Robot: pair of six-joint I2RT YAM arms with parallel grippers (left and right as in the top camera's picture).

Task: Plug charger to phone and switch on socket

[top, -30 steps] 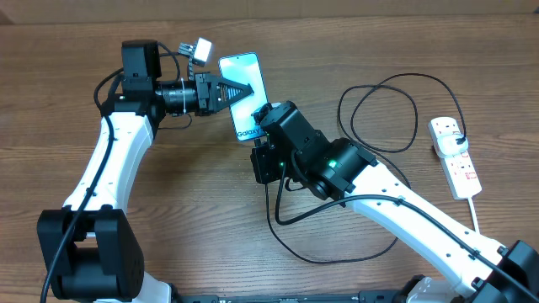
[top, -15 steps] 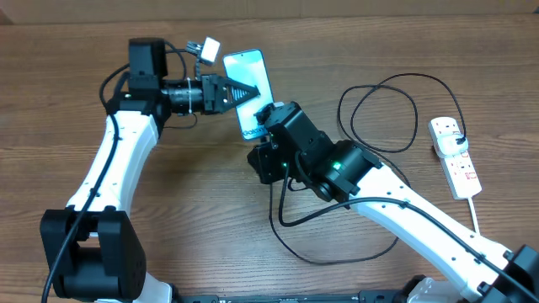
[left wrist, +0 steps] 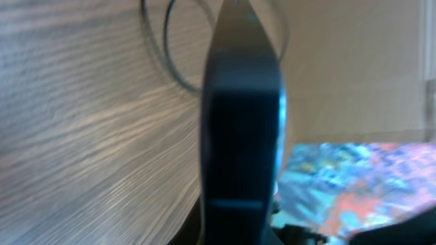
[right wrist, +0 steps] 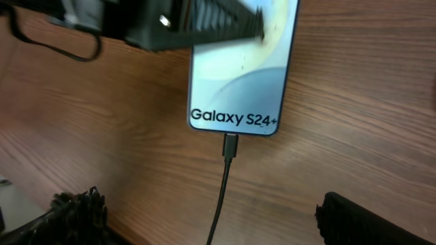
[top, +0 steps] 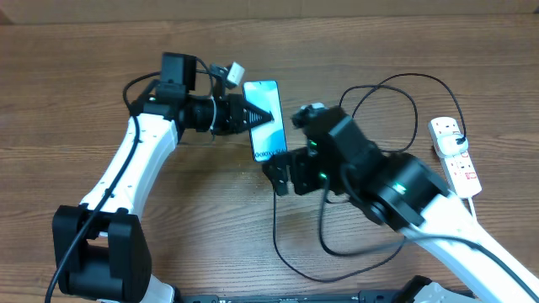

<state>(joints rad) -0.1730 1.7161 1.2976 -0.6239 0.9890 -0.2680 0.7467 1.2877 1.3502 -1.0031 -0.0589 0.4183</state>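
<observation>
A brown wood-grain counter [top: 76, 93] lies under everything. Across it the white right arm [top: 446, 215] reaches in from the lower right, and the white left arm [top: 126, 177] comes up from the lower left. The socket [top: 462, 171], a white strip, lies well apart from both pincers, out past the right arm's elbow. A dark plug seems to sit in its upper end, though the overhead view is too small to be sure. The phone [right wrist: 242, 75] is held in the air just ahead of the right pincer [right wrist: 219, 216], its light-blue screen up and the "Galaxy S24+" line towards that pincer. The left pincer [top: 271, 114] is clenched to a point with the phone between its fingers, and it lies across the far part of the screen, tip over the glass. Its own camera shows little but a blurred dark finger. The right pincer is released: its two fingers [right wrist: 75, 214] stand wide apart on either side of the cable and touch neither cable nor phone. The charger [top: 396, 82] loops in thin black coils behind the right pincer, then runs between its fingers up to the phone. Its small connector [right wrist: 231, 145] sits plugged into the phone's near edge, straight ahead of the right pincer.
</observation>
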